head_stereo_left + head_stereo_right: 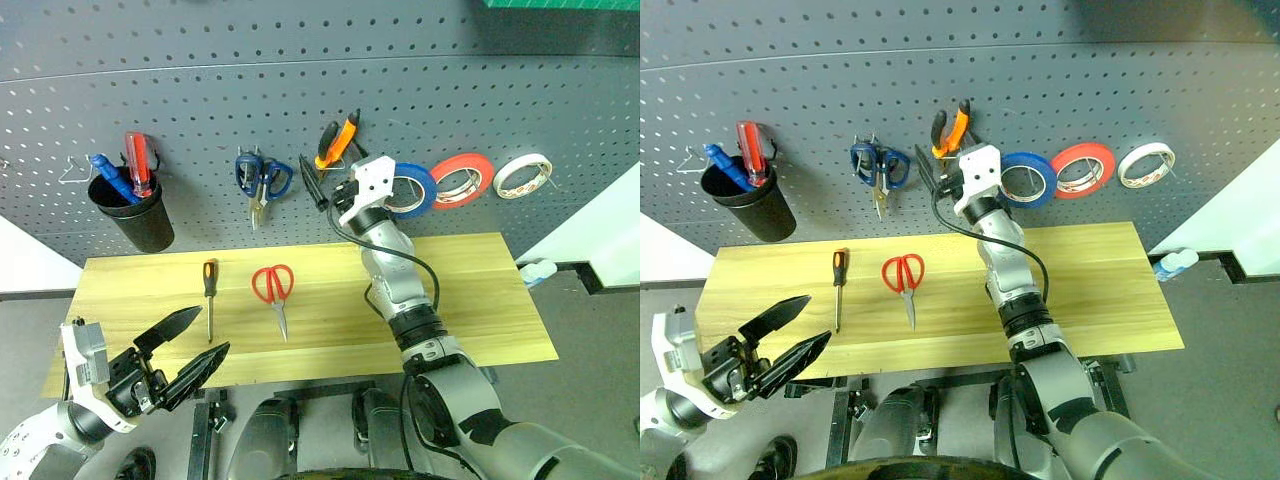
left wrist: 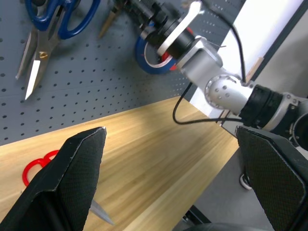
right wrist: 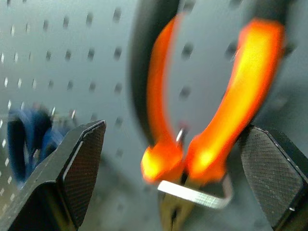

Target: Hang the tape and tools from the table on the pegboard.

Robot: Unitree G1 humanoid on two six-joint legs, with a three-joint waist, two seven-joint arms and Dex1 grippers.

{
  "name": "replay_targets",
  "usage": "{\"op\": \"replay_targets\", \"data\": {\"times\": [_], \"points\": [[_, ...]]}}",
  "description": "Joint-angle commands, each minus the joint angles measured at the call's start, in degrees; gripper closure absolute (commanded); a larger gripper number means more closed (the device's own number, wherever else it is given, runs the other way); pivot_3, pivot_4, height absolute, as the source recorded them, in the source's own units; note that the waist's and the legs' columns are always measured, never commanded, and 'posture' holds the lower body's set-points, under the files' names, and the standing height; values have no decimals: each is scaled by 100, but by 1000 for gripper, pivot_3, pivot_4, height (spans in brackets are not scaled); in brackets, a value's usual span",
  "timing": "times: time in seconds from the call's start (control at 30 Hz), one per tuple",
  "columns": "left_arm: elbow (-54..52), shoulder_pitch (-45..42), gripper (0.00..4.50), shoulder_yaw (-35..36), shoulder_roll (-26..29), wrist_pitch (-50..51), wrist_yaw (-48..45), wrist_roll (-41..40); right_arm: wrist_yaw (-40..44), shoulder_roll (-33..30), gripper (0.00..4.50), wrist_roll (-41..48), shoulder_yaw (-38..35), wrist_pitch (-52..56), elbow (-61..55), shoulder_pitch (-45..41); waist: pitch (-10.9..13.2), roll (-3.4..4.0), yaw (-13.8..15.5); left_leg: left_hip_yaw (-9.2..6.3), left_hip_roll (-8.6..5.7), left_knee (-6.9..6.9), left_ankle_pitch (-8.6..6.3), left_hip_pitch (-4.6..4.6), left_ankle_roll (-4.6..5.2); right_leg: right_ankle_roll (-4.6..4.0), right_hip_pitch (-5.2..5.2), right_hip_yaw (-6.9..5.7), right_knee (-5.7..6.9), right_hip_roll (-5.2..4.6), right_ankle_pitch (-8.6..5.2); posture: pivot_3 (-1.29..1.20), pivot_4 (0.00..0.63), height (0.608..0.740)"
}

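Pliers on the hook, two tools left on the table

Evidently the pliers [image 1: 337, 140] had reached the pegboard [image 1: 200, 90]: their orange-and-black handles straddled a thin metal hook [image 3: 195, 195]. The right gripper [image 1: 325, 185] stood just beside them, fingers spread wide and holding nothing, so the release looked done. The blue tape [image 1: 412, 190] hung at three o'clock from that gripper. On the table [image 1: 480, 290], the red-handled scissors [image 1: 274, 288] lay at six o'clock from the blue-handled scissors [image 1: 260, 178], the slim screwdriver [image 1: 210, 290] near them at nine o'clock. The left gripper [image 1: 190, 350] hovered at the table's front edge, fully open and empty. Next likely came a grasp of either tool.
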Motion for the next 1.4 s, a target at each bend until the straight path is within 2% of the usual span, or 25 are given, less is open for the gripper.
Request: {"op": "replay_targets", "data": {"times": [0.03,0.23,0.53,0.77,0.97,1.1,1.2,1.3,1.4], "points": [[32,-28,0,-27,-22,-79,-48,31,-113,-35,50,67,-72,89,-510,-114,0,0,-10,0,0,-1,0,-1,0,1,-2,0,0,0,1,80,162,736],[166,-192,0,-72,6,-66,-110,54,-108,-81,50,141,-75,283,-877,-157,0,0,-5,0,1,-5,0,-6,-1,-7,-8,-4,1,0,-4,67,156,736],[310,-413,0,-200,26,-95,-160,152,111,-118,50,687,-42,992,-2212,-239,-3,0,-7,0,0,-9,0,-21,-2,2,-24,-7,1,0,2,52,143,736],[403,-489,0,-266,-27,-123,-215,249,1136,-454,50,2032,182,2151,-3744,864,-12,-9,8,0,0,-10,-1,-23,0,9,-22,-11,0,1,6,49,132,736],[570,-599,0,-335,-64,-169,-284,325,1541,-1092,50,2355,263,2867,-4517,1735,-16,-11,6,1,-2,-5,0,-19,0,13,-16,-10,2,1,8,27,123,736],[859,-712,0,-381,-87,-299,-459,416,1757,-1639,50,2090,346,3072,-4611,2540,-37,-20,8,0,1,-6,0,-16,0,16,-14,-13,4,11,9,14,120,736],[1033,-771,0,-390,-101,-388,-560,484,1746,-1755,50,2032,286,3129,-4475,2861,-39,-22,-14,8,0,-2,0,-15,0,18,-14,-10,3,12,10,13,118,736],[1151,-873,0,-437,-83,-433,-613,547,2070,-1968,50,2560,68,3518,-4564,3314,-55,-35,14,8,1,2,1,-9,0,20,-6,-10,5,15,12,5,117,736],[1234,-917,0,-497,-89,-386,-648,560,2617,-2438,50,2818,-95,3698,-4708,3632,-62,-40,21,3,-1,4,0,1,0,21,11,-13,-1,12,11,-15,117,736]]}}
